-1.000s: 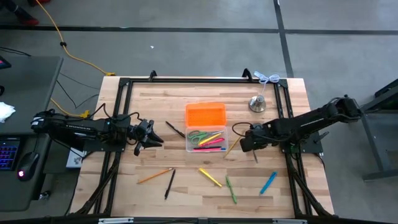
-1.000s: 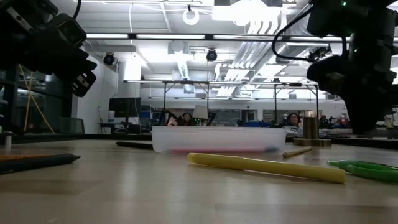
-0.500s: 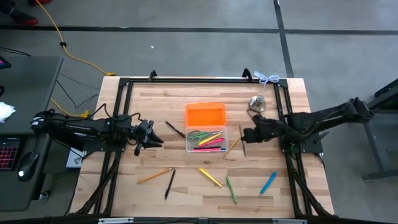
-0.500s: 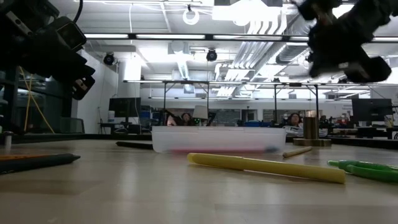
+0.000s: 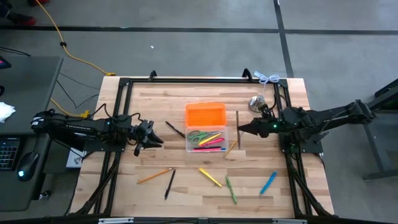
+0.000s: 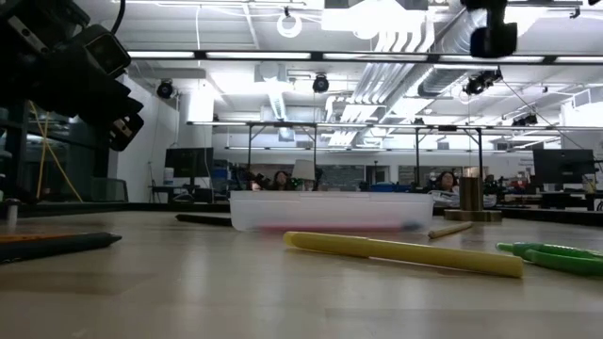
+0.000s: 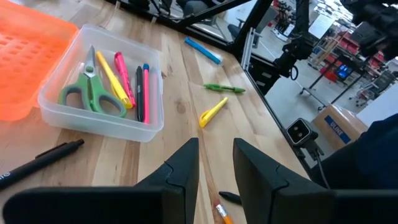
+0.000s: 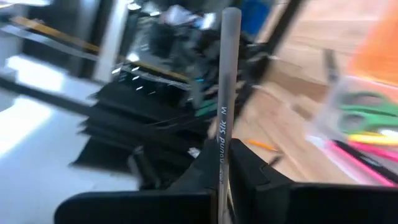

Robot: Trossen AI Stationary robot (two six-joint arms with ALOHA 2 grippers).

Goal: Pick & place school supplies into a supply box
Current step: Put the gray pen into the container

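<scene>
My right pincer (image 5: 241, 129) is clamped on a grey pen (image 5: 237, 129), held just beside the supply box (image 5: 206, 138) on its right. In the high view the pen's long axis runs from the bench's far side toward the near side, crosswise to my fingers. My left pincer (image 5: 155, 138) hovers left of the box, fingers (image 7: 184, 167) partly apart, gripping nothing. The box lies open, its orange lid (image 5: 205, 114) flat behind it. More pens lie scattered on the wooden bench (image 5: 186, 186). Beyond is a workshop hall with ceiling lights (image 6: 283, 56).
</scene>
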